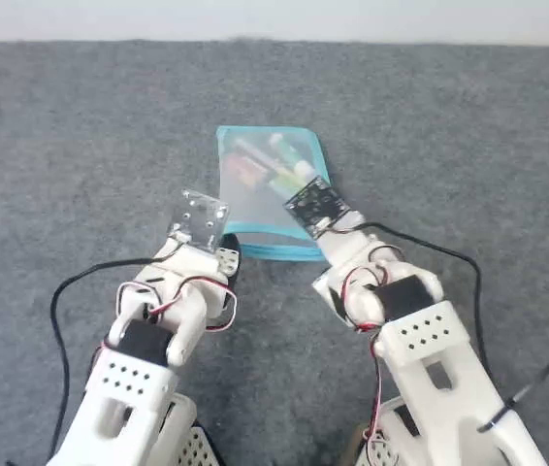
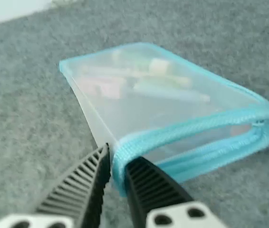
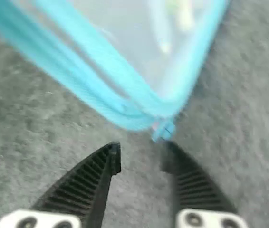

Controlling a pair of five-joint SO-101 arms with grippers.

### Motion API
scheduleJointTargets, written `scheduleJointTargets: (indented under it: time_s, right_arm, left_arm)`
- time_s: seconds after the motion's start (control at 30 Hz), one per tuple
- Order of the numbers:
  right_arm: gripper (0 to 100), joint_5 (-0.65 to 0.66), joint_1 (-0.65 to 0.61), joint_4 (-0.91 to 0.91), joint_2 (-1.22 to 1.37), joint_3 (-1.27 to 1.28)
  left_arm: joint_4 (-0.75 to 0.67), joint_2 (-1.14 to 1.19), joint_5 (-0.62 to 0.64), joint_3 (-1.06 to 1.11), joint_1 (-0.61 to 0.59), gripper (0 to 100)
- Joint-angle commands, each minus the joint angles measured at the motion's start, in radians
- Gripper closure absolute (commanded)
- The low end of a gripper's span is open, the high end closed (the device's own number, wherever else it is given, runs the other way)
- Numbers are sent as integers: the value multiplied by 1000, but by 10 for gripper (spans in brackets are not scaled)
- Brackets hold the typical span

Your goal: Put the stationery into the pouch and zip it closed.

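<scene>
Grey, carpet-like fabric covers the worktop [image 1: 80, 146]. Near its middle lies a translucent pouch [image 1: 255, 199] with turquoise zip tape along its edges, flat and close in front of both arms. Stationery [image 1: 276, 163] shows through its wall: several pens or markers and a pinkish piece, all inside.

The left end effector [image 2: 118, 156] is clamped on the near corner of the pouch, its ribbed fingers on either side of the zip tape. The right end effector [image 3: 141, 152] is spread open and empty, just short of the small zip pull [image 3: 163, 129] at the opposite near corner, not touching it.

Loading looks finished. In the left wrist view the two zip tapes seem to lie apart with a gap between them, so the zip probably remains to be drawn closed while the left arm holds the pouch steady.
</scene>
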Motion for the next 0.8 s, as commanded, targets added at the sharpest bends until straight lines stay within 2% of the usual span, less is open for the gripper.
scheduleJointTargets:
  time_s: [0.0,0.2,0.43,0.5,0.63,0.7,0.77]
  right_arm:
    - [749,20,-21,-74,30,-60]
    - [749,74,-10,-203,202,-63]
    - [753,87,99,-372,363,-68]
    - [801,84,102,-366,369,-68]
    - [998,66,104,-289,323,-80]
    - [965,21,104,-209,274,-107]
    - [989,14,102,-104,213,-147]
  left_arm:
    - [5,11,21,-64,6,985]
    - [44,-29,21,-68,6,985]
    - [87,-92,21,-67,14,985]
    - [81,-98,21,-54,14,985]
    - [80,-97,20,-48,14,985]
    - [78,-97,20,-48,14,985]
    - [60,-92,20,-44,8,985]
